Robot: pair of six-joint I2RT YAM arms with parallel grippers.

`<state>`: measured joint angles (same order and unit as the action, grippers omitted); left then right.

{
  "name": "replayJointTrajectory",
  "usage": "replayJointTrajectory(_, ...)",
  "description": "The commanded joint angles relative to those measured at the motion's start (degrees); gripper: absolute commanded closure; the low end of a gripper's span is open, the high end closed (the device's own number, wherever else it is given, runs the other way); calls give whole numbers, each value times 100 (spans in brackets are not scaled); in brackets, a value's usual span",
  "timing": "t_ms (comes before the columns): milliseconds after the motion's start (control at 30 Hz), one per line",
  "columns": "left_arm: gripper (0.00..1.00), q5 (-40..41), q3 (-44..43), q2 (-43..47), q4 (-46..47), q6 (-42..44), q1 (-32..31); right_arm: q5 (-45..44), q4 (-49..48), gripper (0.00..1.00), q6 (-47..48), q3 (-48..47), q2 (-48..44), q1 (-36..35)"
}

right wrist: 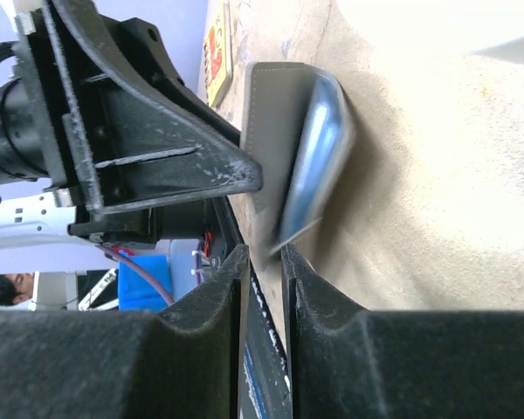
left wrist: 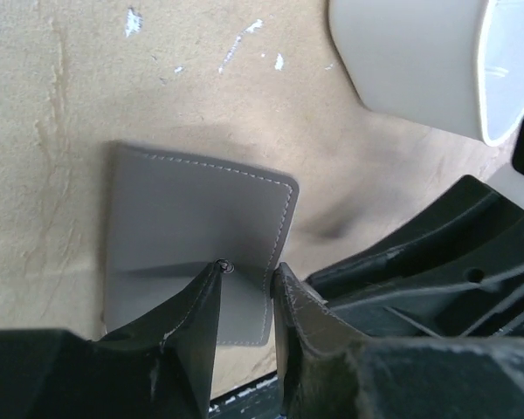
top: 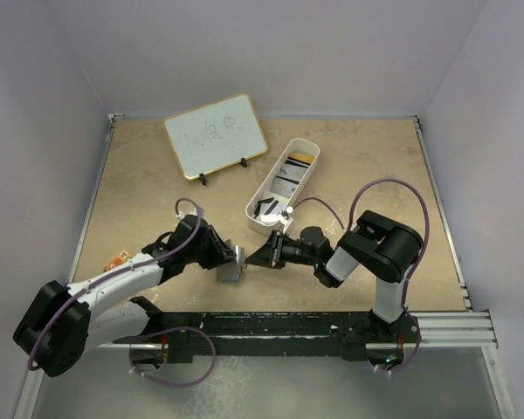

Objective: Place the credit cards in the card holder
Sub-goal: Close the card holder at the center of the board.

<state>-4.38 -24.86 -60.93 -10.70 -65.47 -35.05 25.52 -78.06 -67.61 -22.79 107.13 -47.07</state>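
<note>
Card holder [left wrist: 192, 218] at part-open left gripper [left wrist: 244, 284], near table middle. Judged soft, floppy; best gripped at stitched edge. Right gripper [right wrist: 264, 262] nearly closed, nothing seen held. Credit cards [top: 288, 175] seen in white tray [top: 307, 144].

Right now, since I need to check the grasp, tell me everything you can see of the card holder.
The card holder is a small grey wallet, leather-like, with pale stitching along its rounded edges and a small snap. It is partly open, low at the tan table between the two arms, its light blue inside showing. The left gripper is part open near the snap; the right gripper sits just before its open side.
</note>
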Motion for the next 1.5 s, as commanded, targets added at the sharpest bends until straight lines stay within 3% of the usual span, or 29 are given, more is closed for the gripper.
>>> replayJointTrajectory(0,75,52,261,-318,318,2,-26,335,-691,74,-145,90,2,115)
replayJointTrajectory(167,67,-27,277,-477,538,-46,-28,395,-612,64,-141,103,-49,113)
replayJointTrajectory(367,63,83,100,-218,233,-54,-28,342,-37,62,-20,66,-285,110)
replayJointTrajectory(533,62,723,-470,74,-827,212,-28,-133,1491,60,700,-137,-946,92)
replayJointTrajectory(667,68,1032,-816,124,-1302,376,-19,-625,3039,60,1210,-450,-1411,53)
replayJointTrajectory(767,68,1202,-1006,150,-1552,432,-15,-715,3565,60,1347,-691,-1483,2)
replayJointTrajectory(933,70,1679,-1194,67,-2119,638,-11,-903,3912,61,1364,-991,-1407,-170)
replayJointTrajectory(1133,81,1156,-759,-292,-1441,770,-9,-920,3937,61,1318,-1223,-1177,-222)
replayJointTrajectory(1467,81,1238,-523,-643,-1348,868,-11,-972,4092,58,1336,-1645,-807,-281)
